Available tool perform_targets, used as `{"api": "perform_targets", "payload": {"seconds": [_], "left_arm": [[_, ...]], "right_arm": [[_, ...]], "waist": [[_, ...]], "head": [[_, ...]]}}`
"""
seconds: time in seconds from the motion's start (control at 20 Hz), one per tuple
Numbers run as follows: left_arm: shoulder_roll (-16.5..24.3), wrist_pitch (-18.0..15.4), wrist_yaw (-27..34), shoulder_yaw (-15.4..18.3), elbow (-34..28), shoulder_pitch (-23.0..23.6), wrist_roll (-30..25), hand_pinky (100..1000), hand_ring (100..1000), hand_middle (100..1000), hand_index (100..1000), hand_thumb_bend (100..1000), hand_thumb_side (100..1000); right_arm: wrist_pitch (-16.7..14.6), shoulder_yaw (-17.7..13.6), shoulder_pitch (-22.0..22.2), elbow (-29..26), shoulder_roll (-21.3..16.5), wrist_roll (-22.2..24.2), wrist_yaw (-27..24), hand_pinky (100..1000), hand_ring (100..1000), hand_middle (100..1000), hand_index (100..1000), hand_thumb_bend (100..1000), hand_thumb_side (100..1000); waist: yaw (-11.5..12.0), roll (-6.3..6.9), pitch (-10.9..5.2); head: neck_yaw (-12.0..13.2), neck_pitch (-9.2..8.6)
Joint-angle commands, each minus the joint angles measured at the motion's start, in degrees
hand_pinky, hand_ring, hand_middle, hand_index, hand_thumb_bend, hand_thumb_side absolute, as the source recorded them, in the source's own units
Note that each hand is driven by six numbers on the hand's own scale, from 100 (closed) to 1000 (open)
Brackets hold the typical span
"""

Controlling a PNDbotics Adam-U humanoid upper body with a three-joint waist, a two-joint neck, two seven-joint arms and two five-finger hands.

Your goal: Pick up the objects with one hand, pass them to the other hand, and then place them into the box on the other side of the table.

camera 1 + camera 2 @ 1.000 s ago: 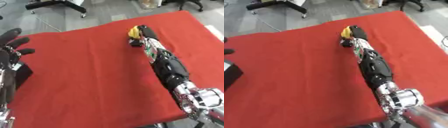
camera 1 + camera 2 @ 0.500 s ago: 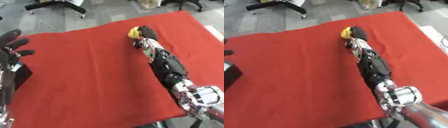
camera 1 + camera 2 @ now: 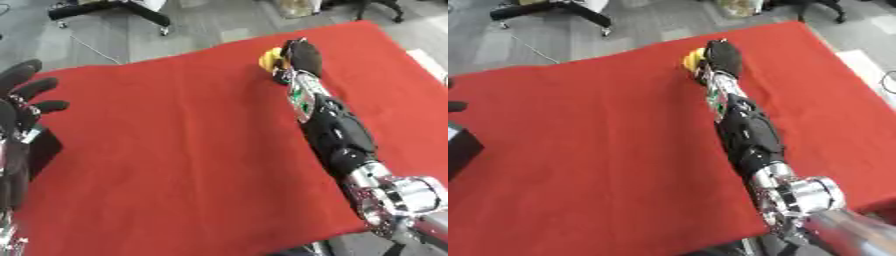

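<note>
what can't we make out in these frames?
- Yellow object: mostly hidden behind the right hand in both views; its shape is unclear, and so is whether the fingers close on it.
- Box: cut off by the left edge in the right eye view, inside unseen.
- Left hand: open; right eye view shows only a sliver.

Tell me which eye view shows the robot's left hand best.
The left eye view. There the left hand shows at the left edge, raised over the red tablecloth, fingers spread and open. The right eye view catches only a dark sliver of it at the left border.
</note>
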Motion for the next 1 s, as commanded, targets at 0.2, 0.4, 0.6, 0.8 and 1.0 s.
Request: {"api": "perform_targets", "payload": {"seconds": [0.2, 0.4, 0.6, 0.8, 1.0], "left_arm": [[0.14, 0.07, -0.21, 0.14, -1.09, -0.60, 0.42, 704, 802, 829, 831, 238, 792], [0.18, 1.12, -2.23, 0.29, -1.09, -0.18, 0.78, 702, 802, 829, 830, 212, 789], [0.08, 4.61, -5.85, 0.14, -1.09, 1.02, 1.91, 698, 802, 829, 828, 110, 780], [0.50, 8.61, -10.26, -0.12, -0.48, 1.72, 3.19, 698, 809, 835, 836, 100, 742], [0.85, 10.07, -13.20, -0.74, 1.84, 0.68, 5.19, 701, 823, 850, 850, 101, 678]], "right_arm": [[-2.25, 0.76, -0.83, -4.91, -0.78, -0.37, -4.61, 708, 714, 336, 244, 100, 100], [-5.06, 2.84, -0.22, -10.29, -0.72, 0.48, -8.77, 708, 712, 334, 245, 100, 100], [-8.00, 5.70, 1.07, -19.51, 0.29, 2.49, -13.88, 707, 710, 331, 248, 100, 100], [-9.62, 8.62, 3.54, -29.99, 2.16, 5.10, -18.74, 707, 707, 329, 252, 100, 100], [-10.18, 11.30, 7.29, -40.10, 5.29, 8.31, -23.50, 708, 709, 329, 255, 100, 100]], "waist": [[-0.12, -0.45, 0.20], [-0.28, -0.53, 0.25], [-0.69, -0.63, 0.20], [-1.33, -0.86, -0.08], [-2.08, -1.26, -0.42]], "head": [[-0.28, -0.49], [0.02, -0.48], [0.31, -0.54], [0.62, -0.50], [1.09, -0.58]]}}
